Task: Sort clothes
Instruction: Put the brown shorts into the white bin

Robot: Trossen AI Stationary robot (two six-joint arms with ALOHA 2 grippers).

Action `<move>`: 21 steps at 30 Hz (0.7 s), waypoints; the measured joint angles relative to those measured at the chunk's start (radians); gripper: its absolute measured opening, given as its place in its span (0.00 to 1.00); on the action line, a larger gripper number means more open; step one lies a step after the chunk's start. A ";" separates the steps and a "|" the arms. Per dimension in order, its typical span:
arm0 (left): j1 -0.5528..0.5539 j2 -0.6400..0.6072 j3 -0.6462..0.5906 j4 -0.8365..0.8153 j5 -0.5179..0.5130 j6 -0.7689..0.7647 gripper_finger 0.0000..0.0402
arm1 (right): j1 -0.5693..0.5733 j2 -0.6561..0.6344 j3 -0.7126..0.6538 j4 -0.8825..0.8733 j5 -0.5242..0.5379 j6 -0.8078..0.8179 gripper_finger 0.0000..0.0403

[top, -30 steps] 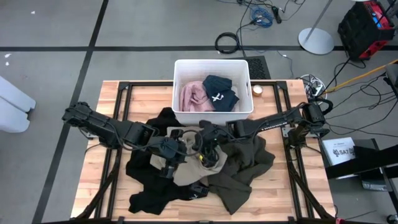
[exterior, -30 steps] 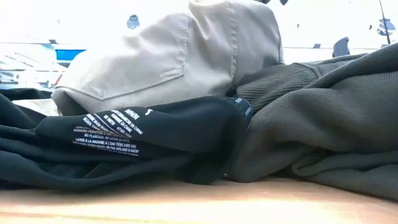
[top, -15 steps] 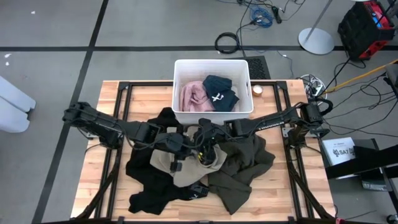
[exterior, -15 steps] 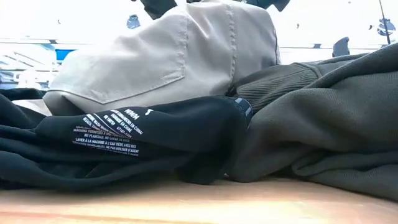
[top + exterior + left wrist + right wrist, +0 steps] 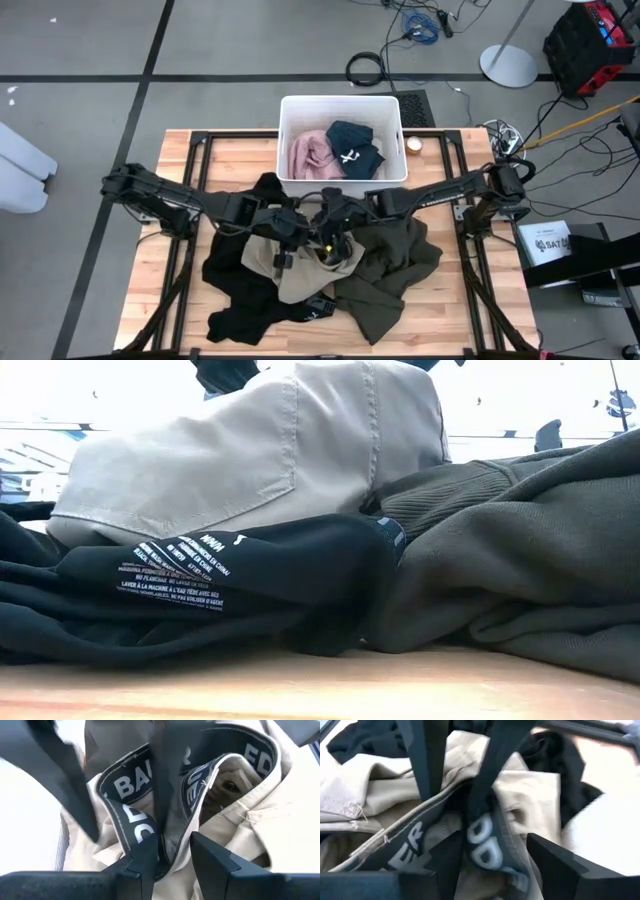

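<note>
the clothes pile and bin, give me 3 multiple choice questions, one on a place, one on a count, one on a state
1. Where is the pale pink garment?
A. in the white bin
B. on the floor
C. under the olive garment

2. How many garments show in the bin?
A. none
B. two
C. five

3. What is the left gripper doing?
A. hanging open over bare wood
B. resting in the bin
C. part open at the khaki garment's waistband

Answers:
1 A, it lies in the bin beside the dark blue garment.
2 B, only pink and dark blue show.
3 C, its fingers are apart at the lettered band.
</note>
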 joint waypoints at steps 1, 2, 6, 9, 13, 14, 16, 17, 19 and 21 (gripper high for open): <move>0.000 0.002 0.000 -0.005 0.001 0.000 0.31 | -0.001 -0.015 0.000 -0.001 0.004 -0.006 0.52; 0.000 0.004 0.000 -0.012 0.002 0.000 0.31 | -0.002 -0.032 0.000 -0.001 0.004 -0.009 0.52; 0.008 0.014 0.000 -0.045 -0.003 0.000 0.31 | -0.002 -0.107 0.000 0.011 0.006 -0.018 0.52; 0.025 0.021 0.000 -0.069 -0.013 0.000 0.31 | -0.001 -0.171 0.000 -0.014 0.005 0.003 0.52; 0.057 0.022 0.000 -0.112 -0.021 -0.001 0.31 | 0.025 -0.223 0.000 -0.104 -0.062 0.090 0.52; 0.067 0.022 0.000 -0.124 -0.024 -0.001 0.31 | 0.037 -0.223 -0.003 -0.118 -0.105 0.110 0.52; 0.085 0.022 0.000 -0.144 -0.029 -0.006 0.31 | 0.068 -0.218 -0.023 -0.126 -0.188 0.139 0.52; 0.094 0.022 0.000 -0.154 -0.029 -0.008 0.31 | 0.086 -0.208 -0.036 -0.115 -0.215 0.146 0.52; 0.106 0.022 0.000 -0.163 -0.029 -0.018 0.31 | 0.125 -0.183 -0.061 -0.077 -0.215 0.142 0.52; 0.117 0.022 0.000 -0.163 -0.028 -0.041 0.31 | 0.158 -0.158 -0.079 -0.043 -0.167 0.131 0.52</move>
